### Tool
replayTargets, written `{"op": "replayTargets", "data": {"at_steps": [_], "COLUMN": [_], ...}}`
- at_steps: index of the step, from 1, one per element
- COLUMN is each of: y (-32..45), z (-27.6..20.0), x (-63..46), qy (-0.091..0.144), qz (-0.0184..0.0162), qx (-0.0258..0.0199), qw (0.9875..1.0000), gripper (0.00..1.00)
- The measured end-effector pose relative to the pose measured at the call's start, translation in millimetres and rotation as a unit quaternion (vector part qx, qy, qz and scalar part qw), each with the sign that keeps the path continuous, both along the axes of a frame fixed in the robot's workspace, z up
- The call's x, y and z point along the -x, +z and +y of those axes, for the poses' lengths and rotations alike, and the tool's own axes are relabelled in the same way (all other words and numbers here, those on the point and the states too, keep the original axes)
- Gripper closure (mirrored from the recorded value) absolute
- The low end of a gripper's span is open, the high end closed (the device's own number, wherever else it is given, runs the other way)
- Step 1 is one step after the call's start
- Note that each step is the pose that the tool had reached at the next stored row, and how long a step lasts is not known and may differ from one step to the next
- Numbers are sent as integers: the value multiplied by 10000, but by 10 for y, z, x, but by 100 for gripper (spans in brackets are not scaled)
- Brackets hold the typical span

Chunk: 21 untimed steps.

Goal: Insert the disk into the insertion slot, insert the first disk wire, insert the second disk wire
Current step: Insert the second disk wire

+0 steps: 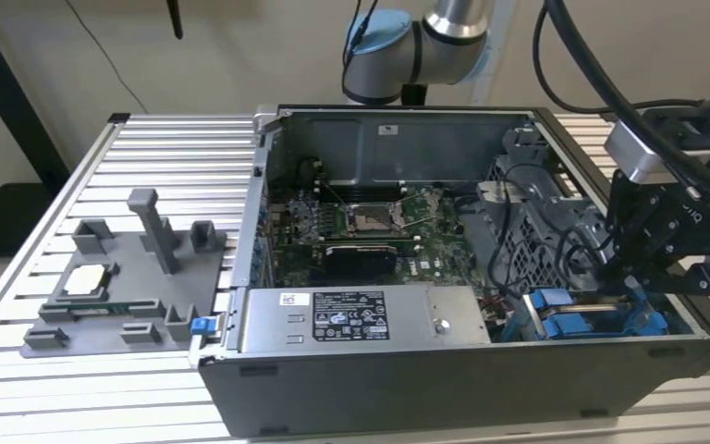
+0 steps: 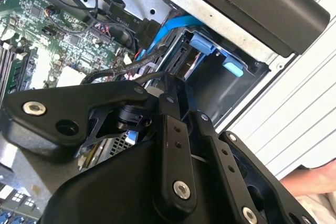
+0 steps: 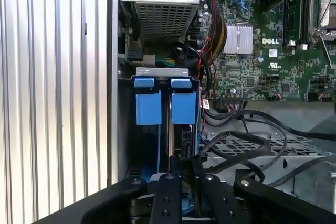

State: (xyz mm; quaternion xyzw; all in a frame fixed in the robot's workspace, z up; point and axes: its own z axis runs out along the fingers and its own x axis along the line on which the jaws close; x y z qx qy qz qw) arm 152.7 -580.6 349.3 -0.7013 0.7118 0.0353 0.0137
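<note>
You are holding the gripper just above the slot, where the disk seems already seated, while the wires are lying loose beside it, and I cannot tell its grip.

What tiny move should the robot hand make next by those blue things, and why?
Probably a slow, small push straight toward the insertion slot, I'd judge. The hand sits right in line with the blue-framed disk there. Loose black wires lie close beside it, so a sideways move might snag them.

One insertion slot, two blue tabs, perhaps four cables.
</note>
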Motion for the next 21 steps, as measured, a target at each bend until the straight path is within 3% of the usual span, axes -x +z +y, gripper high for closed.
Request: {"op": "replayTargets", "data": {"at_steps": [10, 16, 21], "y": [-40, -54, -82], "z": [2, 46, 47], "x": [-44, -76, -81], "qy": [0, 0, -3], "qz": [0, -3, -3], "qx": [-8, -13, -13], "qw": [10000, 10000, 10000], "gripper": [100, 100, 100]}}
